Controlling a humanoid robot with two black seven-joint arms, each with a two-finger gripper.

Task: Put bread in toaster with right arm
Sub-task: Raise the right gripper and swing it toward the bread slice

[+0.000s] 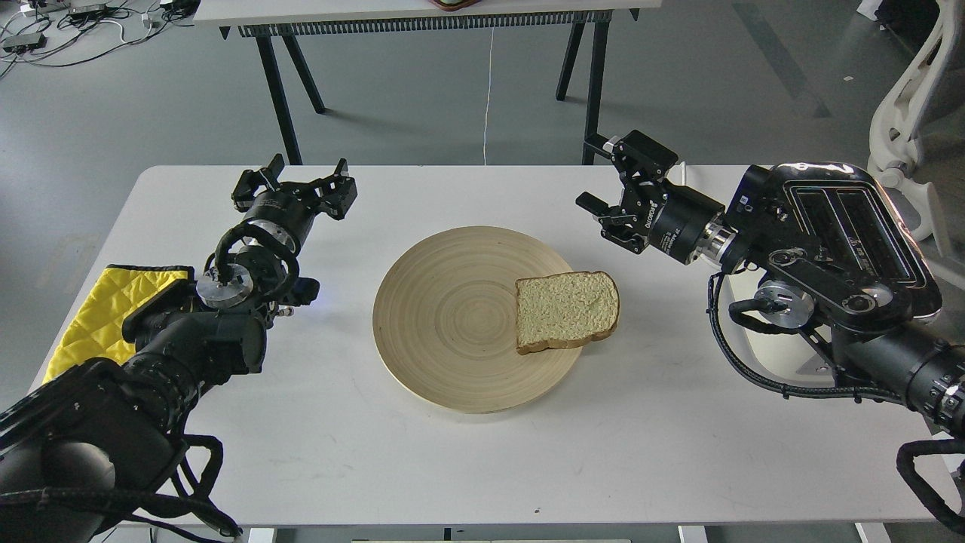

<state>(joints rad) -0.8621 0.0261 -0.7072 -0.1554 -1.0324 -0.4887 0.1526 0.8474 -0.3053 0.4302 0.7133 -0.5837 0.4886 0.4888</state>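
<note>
One slice of bread (pixel 567 311) lies flat on the right part of a round wooden plate (pixel 445 324) in the middle of the white table. The toaster (pixel 859 226) stands at the table's right side, its chrome two-slot top showing behind my right arm. My right gripper (pixel 612 197) hovers open above and to the right of the bread, its fingers spread and empty. My left gripper (pixel 307 179) is open and empty too, at the left rear of the table, well away from the plate.
A yellow quilted cloth (pixel 105 309) lies at the table's left edge under my left arm. A second table on black legs (pixel 286 90) stands behind, with a white cord (pixel 488 90) hanging down. A white chair (pixel 912 98) is at the far right.
</note>
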